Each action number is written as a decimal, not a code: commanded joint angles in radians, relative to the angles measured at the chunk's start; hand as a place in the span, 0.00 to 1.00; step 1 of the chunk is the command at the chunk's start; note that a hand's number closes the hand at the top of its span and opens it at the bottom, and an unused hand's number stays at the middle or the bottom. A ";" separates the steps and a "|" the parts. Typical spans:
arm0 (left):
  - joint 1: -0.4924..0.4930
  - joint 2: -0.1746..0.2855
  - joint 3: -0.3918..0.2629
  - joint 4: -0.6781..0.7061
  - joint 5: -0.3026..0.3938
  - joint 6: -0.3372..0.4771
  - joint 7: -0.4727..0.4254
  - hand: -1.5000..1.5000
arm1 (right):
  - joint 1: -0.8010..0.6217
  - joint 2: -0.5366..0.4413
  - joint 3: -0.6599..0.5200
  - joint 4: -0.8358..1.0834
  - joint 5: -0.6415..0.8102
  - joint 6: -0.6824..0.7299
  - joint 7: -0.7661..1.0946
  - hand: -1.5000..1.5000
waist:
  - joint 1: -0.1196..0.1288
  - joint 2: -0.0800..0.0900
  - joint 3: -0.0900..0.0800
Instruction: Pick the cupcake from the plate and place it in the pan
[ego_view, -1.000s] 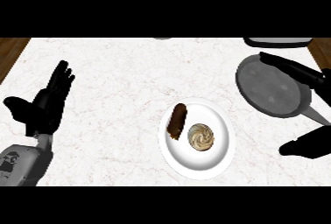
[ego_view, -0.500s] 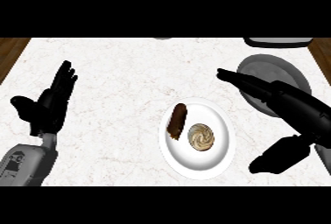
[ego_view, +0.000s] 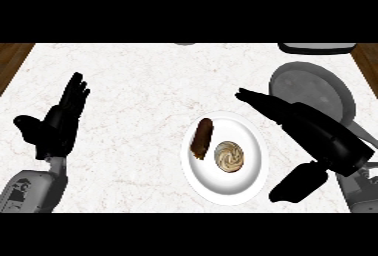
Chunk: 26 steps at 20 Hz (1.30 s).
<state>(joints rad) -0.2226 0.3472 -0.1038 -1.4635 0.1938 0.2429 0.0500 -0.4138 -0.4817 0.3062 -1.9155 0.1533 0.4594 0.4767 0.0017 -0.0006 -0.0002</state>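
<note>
Sitting on one plate (ego_view: 221, 191) at lower centre, one cupcake (ego_view: 229, 155) lies just left of the right hand (ego_view: 325, 141), flat-open and empty; one pan (ego_view: 306, 90) upper right, left hand (ego_view: 59, 124) open at left.

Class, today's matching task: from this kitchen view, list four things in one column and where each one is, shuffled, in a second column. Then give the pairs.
Things:
1 cupcake
2 pan
3 left hand
4 right hand

Places:
A open, near the view's left edge
B on the plate
C upper right of the view
D open, just right of the plate

Pairs: 1-B, 2-C, 3-A, 4-D
</note>
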 joint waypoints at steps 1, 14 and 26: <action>-0.028 -0.002 0.030 0.018 -0.005 -0.039 0.016 0.50 | -0.084 0.042 -0.029 0.081 0.049 0.045 0.044 0.00 | 0.002 0.001 0.000; 0.003 -0.086 0.070 0.072 -0.072 -0.059 -0.071 0.50 | 0.005 0.150 0.041 0.292 0.281 0.081 -0.169 0.00 | 0.002 0.001 0.000; -0.008 -0.077 0.095 -0.039 -0.093 -0.105 0.055 0.50 | 0.002 0.191 0.101 0.309 0.476 0.148 -0.135 0.00 | 0.004 -0.001 0.000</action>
<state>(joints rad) -0.2447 0.2636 -0.0038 -1.4366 0.0973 0.1562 0.0562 -0.3955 -0.2860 0.3835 -1.6353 0.5558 0.6005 0.3295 0.0023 -0.0002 -0.0001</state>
